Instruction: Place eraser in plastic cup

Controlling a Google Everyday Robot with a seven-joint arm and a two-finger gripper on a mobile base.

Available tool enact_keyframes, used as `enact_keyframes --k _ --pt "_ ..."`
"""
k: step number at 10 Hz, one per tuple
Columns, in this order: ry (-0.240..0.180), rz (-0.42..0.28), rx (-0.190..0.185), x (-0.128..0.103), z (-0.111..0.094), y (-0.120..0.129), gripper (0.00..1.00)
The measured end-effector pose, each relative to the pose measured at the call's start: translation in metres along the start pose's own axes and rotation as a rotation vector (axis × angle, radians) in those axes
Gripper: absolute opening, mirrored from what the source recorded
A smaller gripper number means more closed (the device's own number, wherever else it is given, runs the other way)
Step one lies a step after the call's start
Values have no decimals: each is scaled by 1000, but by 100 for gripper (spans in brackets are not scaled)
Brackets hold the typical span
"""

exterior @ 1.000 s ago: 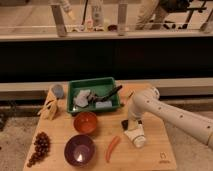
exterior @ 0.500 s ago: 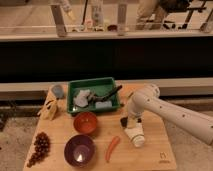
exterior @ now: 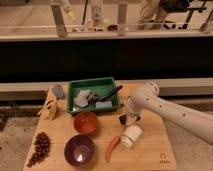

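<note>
Pincer (exterior: 126,119) has lifted up-left, away from the plastic cup (exterior: 131,136) on the bench (exterior: 150,152) (grip state: cannot tell). Eraser not visible in the cup, so placement likely pending.

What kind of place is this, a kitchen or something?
Likely a robot testing lab, not a kitchen: a wooden table holds a green tray and purple bowl as props, and the gripper hangs close to the plastic cup.
</note>
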Motion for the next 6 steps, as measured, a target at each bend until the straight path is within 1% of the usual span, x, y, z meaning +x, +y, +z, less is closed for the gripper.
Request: enact_keyframes --k 1,2,3,4,5,6 --pt "-93 -23 -7 -3 -10 -7 2" --pt "-166 -50 -12 -9 -18 -14 2" --pt "-207 -72 -20 -16 -23 -19 2" --pt "-267 -105 -38 -29 -31 -27 2" --pt "-309 -132 -59 -44 -34 -33 2" --pt "-337 -160 -76 -60 -34 -37 2"
